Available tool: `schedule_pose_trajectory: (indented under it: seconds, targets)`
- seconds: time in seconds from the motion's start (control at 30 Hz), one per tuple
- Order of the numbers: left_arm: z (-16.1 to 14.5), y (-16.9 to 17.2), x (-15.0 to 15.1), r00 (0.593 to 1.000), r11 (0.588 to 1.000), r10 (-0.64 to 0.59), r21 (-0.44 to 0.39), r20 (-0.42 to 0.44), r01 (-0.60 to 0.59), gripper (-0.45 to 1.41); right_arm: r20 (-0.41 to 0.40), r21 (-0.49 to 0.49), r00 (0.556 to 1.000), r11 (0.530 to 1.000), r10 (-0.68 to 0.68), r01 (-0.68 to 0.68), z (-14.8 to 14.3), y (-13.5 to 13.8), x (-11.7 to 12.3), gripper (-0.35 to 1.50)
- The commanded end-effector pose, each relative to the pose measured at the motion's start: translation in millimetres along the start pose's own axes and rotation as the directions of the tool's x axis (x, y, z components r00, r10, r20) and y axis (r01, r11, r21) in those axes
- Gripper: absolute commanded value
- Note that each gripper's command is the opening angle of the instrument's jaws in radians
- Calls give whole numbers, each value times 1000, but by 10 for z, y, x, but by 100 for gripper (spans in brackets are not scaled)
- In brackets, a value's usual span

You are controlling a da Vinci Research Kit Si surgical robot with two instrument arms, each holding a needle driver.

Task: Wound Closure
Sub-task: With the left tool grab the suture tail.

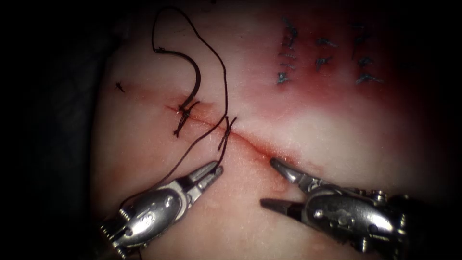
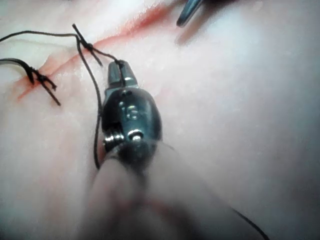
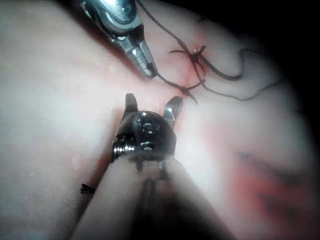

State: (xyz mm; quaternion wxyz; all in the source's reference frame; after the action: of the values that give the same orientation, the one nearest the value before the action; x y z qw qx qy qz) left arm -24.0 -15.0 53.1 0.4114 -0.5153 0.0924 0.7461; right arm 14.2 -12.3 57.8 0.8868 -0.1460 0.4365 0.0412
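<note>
Needle [image 1: 195, 82] lies loose on tissue [image 1: 346, 139] by knots; left tool [image 1: 217, 169] grips thread [image 1: 222, 67], right tool [image 1: 267, 182] wide, empty.

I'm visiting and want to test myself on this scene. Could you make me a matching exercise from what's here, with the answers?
Things:
1. left tool
2. right tool
3. needle
4. cut

States:
A. jaws spread wide, holding nothing
B. lies loose on the tissue, just above the cut by its left knot
C. jaws shut on the thread
D. a red line with two knots tied across it

Pairs: 1-C, 2-A, 3-B, 4-D
</note>
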Motion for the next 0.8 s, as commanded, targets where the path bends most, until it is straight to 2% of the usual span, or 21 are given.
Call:
schedule_pose_trajectory:
  seconds: [0.03,0.37,0.43,0.5,0.57,0.6,0.67,0.7,0.8]
  targets:
    - [7,-1,0,1000,1000,19,-18,-7,-19,-35,-1,0,1000,1000,0,0,7,1,-1,136]
    - [2,-5,16,998,997,62,-37,-1,-62,-35,3,-2,1000,1000,2,-2,12,4,-2,134]
    - [2,-7,19,996,995,93,-43,-2,-93,-35,3,-2,1000,1000,2,-2,14,6,-4,134]
    - [5,-13,25,982,979,188,-72,-36,-190,-35,-14,6,1000,1000,1,-1,15,8,-8,134]
    - [6,-13,25,978,976,204,-66,-51,-207,-33,-15,6,1000,1000,1,-1,15,8,-9,134]
    - [7,-15,24,973,972,220,-66,-67,-225,-1,-16,7,1000,1000,0,0,14,8,-9,134]
    - [8,-19,22,965,964,248,-82,-81,-254,33,-17,8,1000,1000,0,0,13,8,-10,134]
    - [8,-25,18,960,958,265,-91,-90,-273,42,-18,8,1000,1000,-1,1,12,7,-9,134]
    - [9,-30,15,958,955,272,-96,-95,-280,50,-21,10,1000,1000,-1,1,12,7,-9,134]
